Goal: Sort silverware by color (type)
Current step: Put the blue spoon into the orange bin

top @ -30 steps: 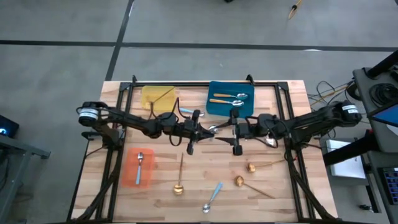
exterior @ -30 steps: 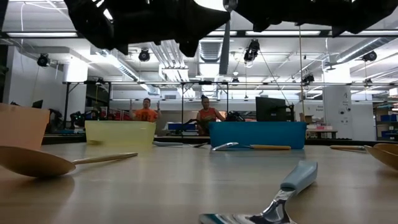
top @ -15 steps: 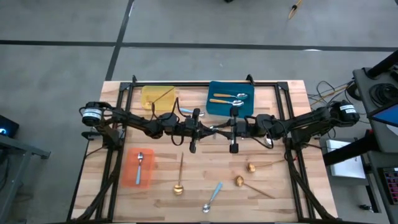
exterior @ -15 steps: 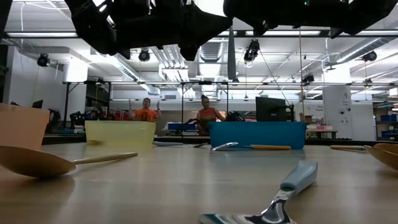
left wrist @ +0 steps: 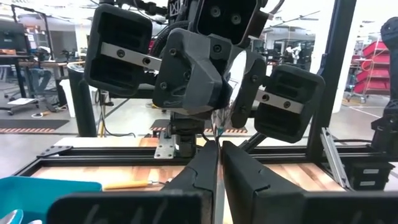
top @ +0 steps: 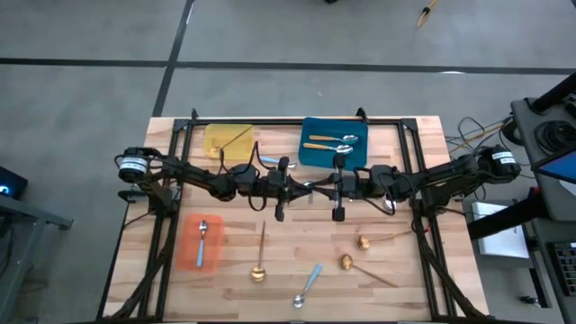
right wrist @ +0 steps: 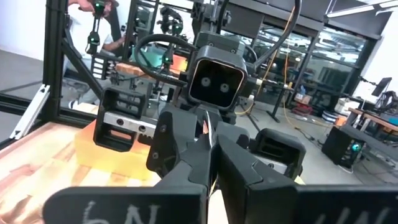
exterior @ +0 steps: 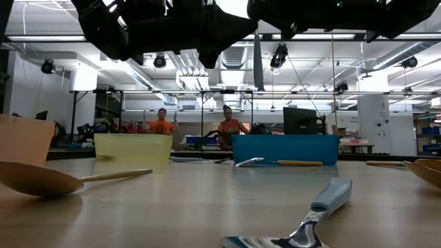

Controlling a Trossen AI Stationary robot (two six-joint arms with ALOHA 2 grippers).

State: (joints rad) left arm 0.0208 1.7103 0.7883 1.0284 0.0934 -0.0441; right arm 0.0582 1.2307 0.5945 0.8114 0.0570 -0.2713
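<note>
My two grippers meet nose to nose above the table's middle, left gripper [top: 304, 188] and right gripper [top: 317, 188], both shut on one small spoon [top: 310, 187] of which only a silvery glint shows between them. On the table lie gold spoons [top: 260, 256] [top: 373, 239] [top: 360, 267] and a light-blue-handled spoon [top: 308, 284]. Another blue-handled spoon [top: 267, 161] lies between the far trays. Two orange-handled spoons [top: 326, 143] rest in the blue tray [top: 310, 157], and one gold spoon [top: 236, 136] in the yellow tray [top: 216, 144]. My left gripper [left wrist: 219, 148] pinches the spoon between its two fingers, reaching level from the table's left. The fingers hide which part they have. The spoon is lifted clear of the table. My right gripper [right wrist: 211, 142] pinches the same spoon between its two fingers, level from the table's right, facing the left gripper. Only a thin bright strip [right wrist: 210, 127] shows at the fingertips; which part of the spoon it is cannot be told.
An orange tray [top: 191, 255] at the near left holds a blue-handled spoon [top: 203, 234]. A black frame [top: 297, 121] rims the table's far edge and sides. Bare wood lies in front of the arms. People stand in the room far behind the table.
My right gripper has shut on the spoon that my left gripper holds out; its fingers stood spread a second ago. Both arms have drawn slightly closer together, and the spoon has shifted a little to the right.
</note>
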